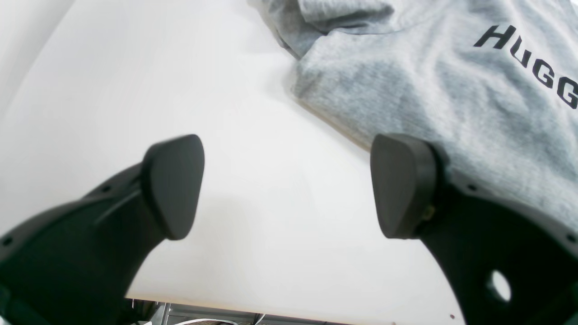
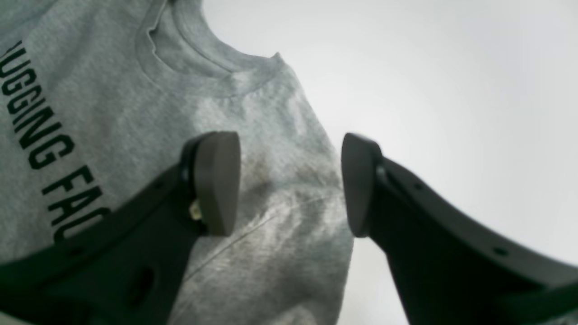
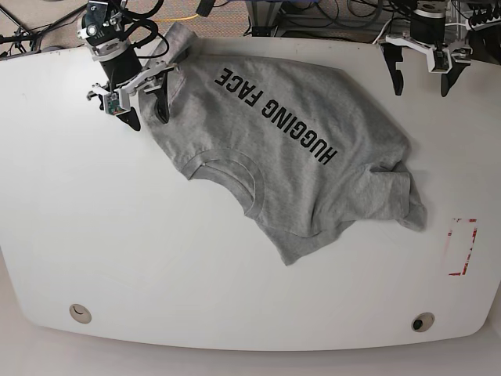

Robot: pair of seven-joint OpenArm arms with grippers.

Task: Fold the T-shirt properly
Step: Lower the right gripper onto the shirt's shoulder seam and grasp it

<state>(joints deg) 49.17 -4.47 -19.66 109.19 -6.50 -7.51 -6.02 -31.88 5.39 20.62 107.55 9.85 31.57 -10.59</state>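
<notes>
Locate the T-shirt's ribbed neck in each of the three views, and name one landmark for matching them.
Left wrist: the ribbed neck is not in view; a bunched sleeve, the shirt's edge and some lettering show.
Right wrist: ribbed neck at top, left of centre, above the tool's pads.
Base: ribbed neck near the middle, facing the camera.
Shared landmark: black lettering on the T-shirt.

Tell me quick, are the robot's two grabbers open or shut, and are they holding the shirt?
Left gripper: jaws open wide, holding nothing, beside the T-shirt.
Right gripper: jaws open over the shirt's shoulder edge, not gripping it.
</notes>
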